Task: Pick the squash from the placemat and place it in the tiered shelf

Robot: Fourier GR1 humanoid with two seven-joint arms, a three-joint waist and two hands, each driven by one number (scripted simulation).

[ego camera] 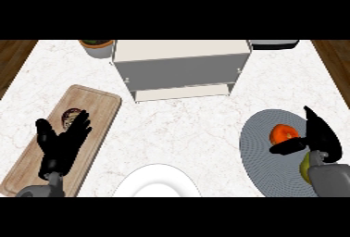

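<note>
Right robot hand (pixel 320 139), fingers straight and thumb touching the squash (pixel 284 133) on the placemat (pixel 263 152); left robot hand (pixel 63 141) spread above the board (pixel 96 104); shelf (pixel 181 69) behind.

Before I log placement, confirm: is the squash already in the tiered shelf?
No: the squash lies on the grey placemat by the right hand, apart from the tiered shelf.
</note>
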